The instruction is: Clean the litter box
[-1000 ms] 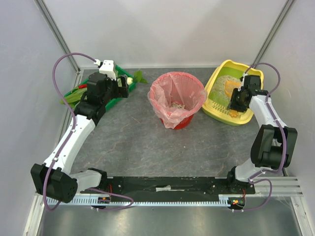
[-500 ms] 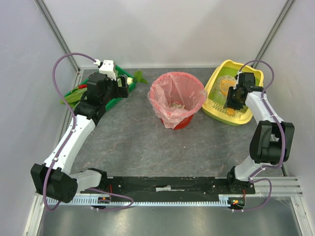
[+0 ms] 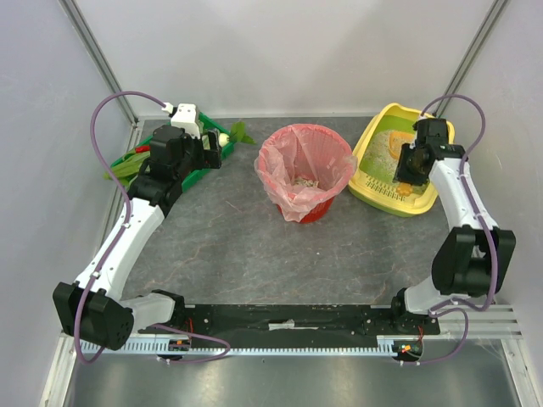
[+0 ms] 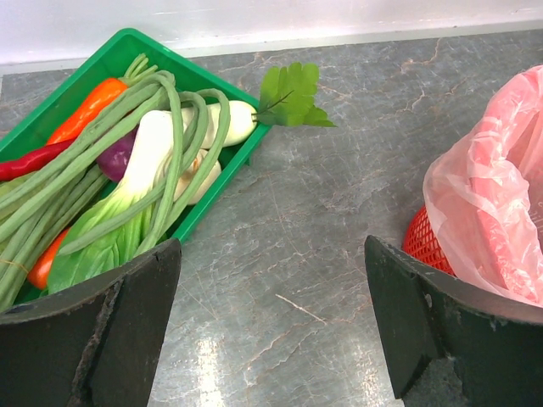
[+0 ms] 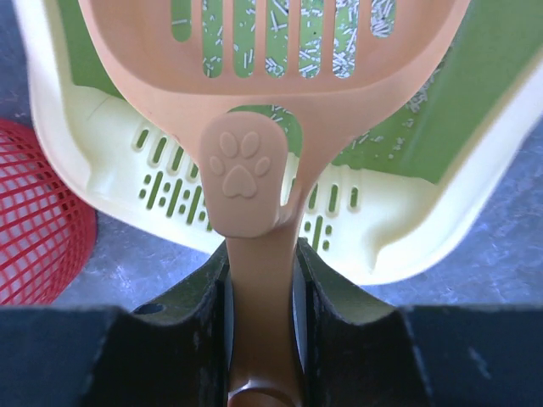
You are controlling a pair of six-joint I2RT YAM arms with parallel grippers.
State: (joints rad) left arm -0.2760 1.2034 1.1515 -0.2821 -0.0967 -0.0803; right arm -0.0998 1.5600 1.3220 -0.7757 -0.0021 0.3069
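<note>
- The left end effector point(image 4: 271, 305) is hanging wide open and gripping nothing, above the surface point(image 3: 254, 246) between the green tray point(image 4: 127, 42) of vegetables point(image 4: 127, 170) and the red basket point(image 4: 420, 246); it is staying exactly where it was a second ago.
- The basket, lined with a pink bag point(image 4: 492, 195), is sitting mid-surface, just left of the litter box, unchanged.
- The litter box point(image 5: 407, 246) is lying at the far right of the surface, its slotted end nearest the arms and pale litter point(image 3: 382, 144) inside.
- The right end effector point(image 5: 263, 331) is clamping the handle of the orange scoop point(image 5: 280, 93); over the last second it has been swinging left across the litter and back again.
- That sweep suggests sifting is under way; whether the scoop is carrying anything I cannot tell, and nothing is going to the basket yet.
</note>
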